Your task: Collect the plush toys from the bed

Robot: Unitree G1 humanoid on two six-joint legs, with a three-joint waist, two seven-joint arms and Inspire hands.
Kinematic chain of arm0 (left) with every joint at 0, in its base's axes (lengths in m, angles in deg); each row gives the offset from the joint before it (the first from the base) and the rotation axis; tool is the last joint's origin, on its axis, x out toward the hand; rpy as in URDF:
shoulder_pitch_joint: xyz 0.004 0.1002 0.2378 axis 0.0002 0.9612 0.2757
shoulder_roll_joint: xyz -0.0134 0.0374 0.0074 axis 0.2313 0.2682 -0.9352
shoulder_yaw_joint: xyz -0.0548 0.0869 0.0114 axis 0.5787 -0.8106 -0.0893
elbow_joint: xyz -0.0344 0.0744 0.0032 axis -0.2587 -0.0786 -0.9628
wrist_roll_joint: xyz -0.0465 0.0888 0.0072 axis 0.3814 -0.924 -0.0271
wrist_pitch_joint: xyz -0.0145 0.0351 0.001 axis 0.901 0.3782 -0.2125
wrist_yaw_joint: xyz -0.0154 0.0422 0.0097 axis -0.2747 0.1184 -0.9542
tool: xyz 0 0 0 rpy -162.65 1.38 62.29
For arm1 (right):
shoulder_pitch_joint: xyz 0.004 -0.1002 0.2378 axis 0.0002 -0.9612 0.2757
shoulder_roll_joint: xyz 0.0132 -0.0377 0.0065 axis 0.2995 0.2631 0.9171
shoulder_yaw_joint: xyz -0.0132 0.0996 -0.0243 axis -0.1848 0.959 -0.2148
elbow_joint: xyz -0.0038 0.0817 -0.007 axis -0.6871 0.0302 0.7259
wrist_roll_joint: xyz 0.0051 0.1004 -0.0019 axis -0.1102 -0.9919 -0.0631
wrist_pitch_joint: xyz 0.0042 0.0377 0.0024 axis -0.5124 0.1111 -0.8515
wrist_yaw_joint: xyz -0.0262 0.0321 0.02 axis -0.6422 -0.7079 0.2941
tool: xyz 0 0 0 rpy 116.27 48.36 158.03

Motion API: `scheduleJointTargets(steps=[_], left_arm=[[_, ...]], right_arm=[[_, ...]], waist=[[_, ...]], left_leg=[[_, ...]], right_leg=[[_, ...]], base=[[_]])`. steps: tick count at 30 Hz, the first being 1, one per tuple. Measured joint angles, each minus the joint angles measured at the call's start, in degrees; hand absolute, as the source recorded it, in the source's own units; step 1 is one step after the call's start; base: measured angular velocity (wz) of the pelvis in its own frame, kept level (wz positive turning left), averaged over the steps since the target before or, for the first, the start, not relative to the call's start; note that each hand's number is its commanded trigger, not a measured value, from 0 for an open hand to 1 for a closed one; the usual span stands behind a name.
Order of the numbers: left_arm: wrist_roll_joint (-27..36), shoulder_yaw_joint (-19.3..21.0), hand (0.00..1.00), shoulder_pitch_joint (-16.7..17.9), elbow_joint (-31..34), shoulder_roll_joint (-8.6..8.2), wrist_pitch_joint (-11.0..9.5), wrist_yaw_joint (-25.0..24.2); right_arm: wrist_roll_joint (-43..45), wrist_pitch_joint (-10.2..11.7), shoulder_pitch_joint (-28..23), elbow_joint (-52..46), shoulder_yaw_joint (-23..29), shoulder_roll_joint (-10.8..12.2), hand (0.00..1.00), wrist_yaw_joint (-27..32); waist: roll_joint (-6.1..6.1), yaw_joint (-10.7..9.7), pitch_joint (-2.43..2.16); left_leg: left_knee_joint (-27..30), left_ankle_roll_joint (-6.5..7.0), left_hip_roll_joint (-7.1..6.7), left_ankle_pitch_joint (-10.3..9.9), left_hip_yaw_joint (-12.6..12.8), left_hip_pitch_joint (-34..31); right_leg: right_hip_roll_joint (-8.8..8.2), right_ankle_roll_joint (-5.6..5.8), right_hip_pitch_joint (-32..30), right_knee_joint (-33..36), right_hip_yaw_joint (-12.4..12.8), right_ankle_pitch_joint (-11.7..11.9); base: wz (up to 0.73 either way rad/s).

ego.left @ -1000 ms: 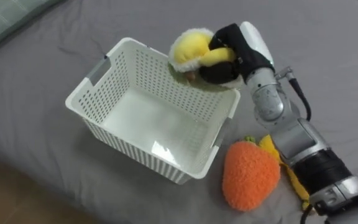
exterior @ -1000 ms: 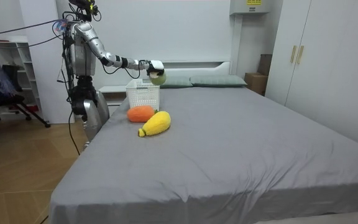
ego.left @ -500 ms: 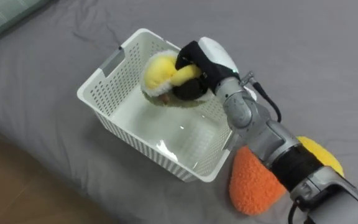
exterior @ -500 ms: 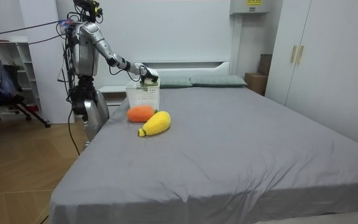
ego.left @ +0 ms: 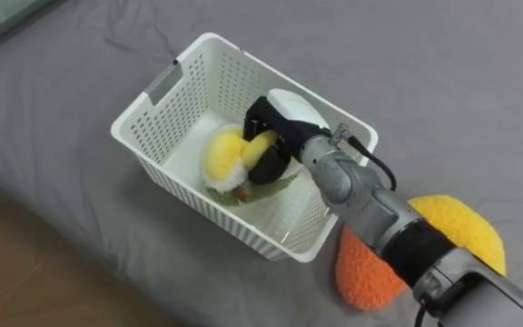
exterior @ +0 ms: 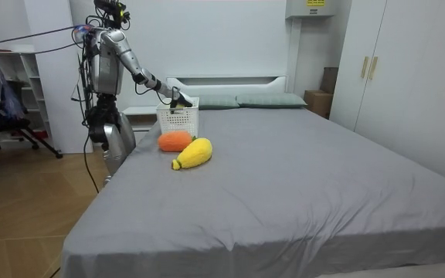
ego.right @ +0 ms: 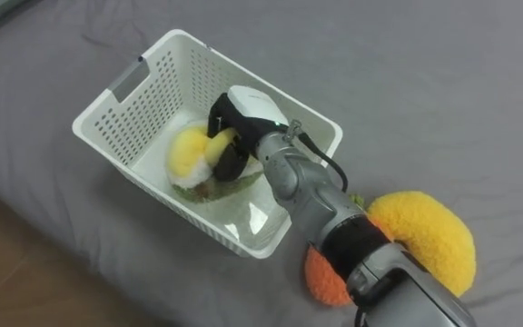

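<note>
Basket: you are looking at a white plastic basket (ego.left: 180, 195), rectangular, its walls punched with small holes and a slot handle at its upper left end. It sits left of centre in the frame, on the bed (ego.left: 443, 82).
Inside it: one round yellow toy (ego.left: 223, 154), plush, with a pale and green underside, low near the basket's bottom.
Your right hand (ego.left: 284, 113): reaches in over the right rim, fingers curled round the round yellow toy, gripping it.
Outside it: a fuzzy orange toy (ego.left: 366, 272) just beside the basket's lower right corner, and a curved yellow toy (ego.left: 457, 232) against it at lower right.
Surface: grey sheet, lightly creased.
Edges: the basket stands near the bed's edge; wooden floor (ego.left: 7, 282) shows lower left.
Open room: the sheet stretches wide to the upper right.
</note>
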Motion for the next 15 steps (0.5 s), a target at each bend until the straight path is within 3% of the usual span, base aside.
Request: scheduleJointTargets(steps=[15], left_arm=[[0.28, 0.06, 0.00, -1.17, -0.31, -0.69, -0.47, 1.75]], right_arm=[[2.24, 0.15, -0.30, -5.01, 1.17, -0.35, 0.00, -1.18]], waist=[[1.34, -0.50, -0.18]], left_leg=[[-0.13, 0.01, 0.02, 0.02, 0.40, 0.62]], right_leg=[[-0.06, 0.00, 0.29, 0.01, 1.19, 0.00]], base=[[-0.01]])
